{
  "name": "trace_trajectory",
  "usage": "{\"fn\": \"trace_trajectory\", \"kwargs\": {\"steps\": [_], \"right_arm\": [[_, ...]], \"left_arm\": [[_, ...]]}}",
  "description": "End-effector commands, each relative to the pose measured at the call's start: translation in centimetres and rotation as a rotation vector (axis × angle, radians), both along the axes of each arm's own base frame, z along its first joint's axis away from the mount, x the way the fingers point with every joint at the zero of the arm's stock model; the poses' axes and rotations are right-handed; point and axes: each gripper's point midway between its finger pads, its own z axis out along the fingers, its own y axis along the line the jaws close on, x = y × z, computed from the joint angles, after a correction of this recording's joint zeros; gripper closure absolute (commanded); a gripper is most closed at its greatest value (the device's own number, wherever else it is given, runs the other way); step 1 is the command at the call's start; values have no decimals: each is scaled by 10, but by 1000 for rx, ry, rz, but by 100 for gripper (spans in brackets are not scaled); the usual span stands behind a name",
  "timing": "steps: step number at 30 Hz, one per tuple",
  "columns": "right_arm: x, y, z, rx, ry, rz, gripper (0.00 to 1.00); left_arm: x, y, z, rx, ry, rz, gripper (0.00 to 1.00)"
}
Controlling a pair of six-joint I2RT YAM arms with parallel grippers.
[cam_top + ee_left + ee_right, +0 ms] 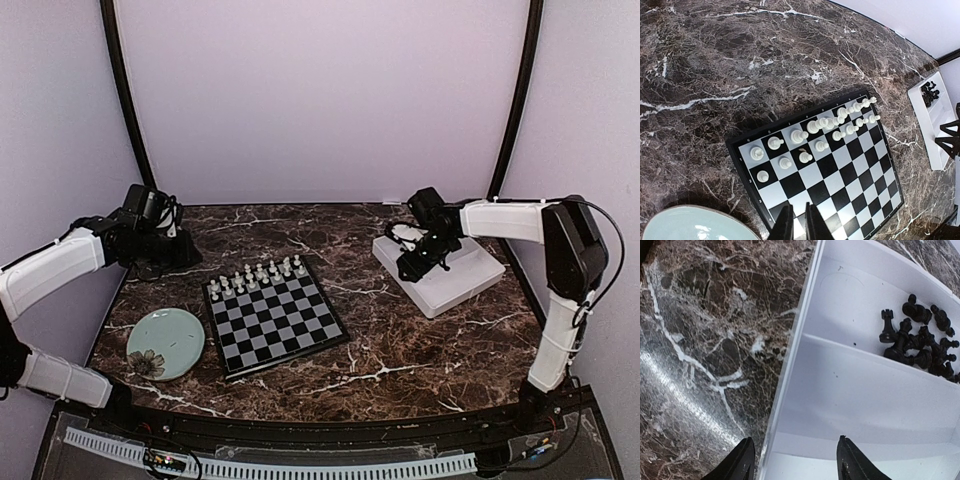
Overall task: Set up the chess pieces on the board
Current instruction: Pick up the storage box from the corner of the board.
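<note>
A small square board (275, 315) of glossy black and light-grey checks, framed in a black border, lies slightly skewed at the middle of a dark, white-veined marble-look tabletop (400, 340). The cream chess pieces (255, 277) stand in two rows along the board's far edge, and every other square is bare. A round pale-green plate (165, 343) lies just beside the board's left edge, near the tabletop's front-left rim. A broad strip of tabletop separates the board's right edge from a white rectangular tray (470, 285) at the far right.

The left end effector (183, 255) is held well above the tabletop, near the board's far-left corner. In its wrist view its fingers (786, 222) are narrowly parted, with nothing between them.

The right end effector (410, 265) hangs over the tray's left side. Its jaws stand wide apart and empty, one finger (742, 462) outside the thin smooth wall, the other above a bare compartment.

Beyond a low divider, the black chess pieces (920, 342) lie heaped in one compartment, most tipped over and one rook upright.
</note>
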Motion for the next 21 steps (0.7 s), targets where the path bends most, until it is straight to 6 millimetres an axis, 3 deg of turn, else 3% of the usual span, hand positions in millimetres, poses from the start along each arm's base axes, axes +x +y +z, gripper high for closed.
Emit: {"fn": "trace_trajectory", "kwargs": {"steps": [1,7,13,18,21], "right_arm": [[11,16,-1,69,27,0,45],[13,19,-14,63,58,7,67],[-5,14,-7,68,76,27,87],[-47,11,-11,98,141,106,98],[-84,7,-19,95,195,183,100]], "left_arm": [[-7,-1,5,-31,-18,1,90],[-11,-2,4,-41,-13,-1,89],[-10,-4,1,-47,-11,-8,89],[-5,-10,-6,-63,-4,-19,89],[0,-15,-8,-78,-15,-26,89]]}}
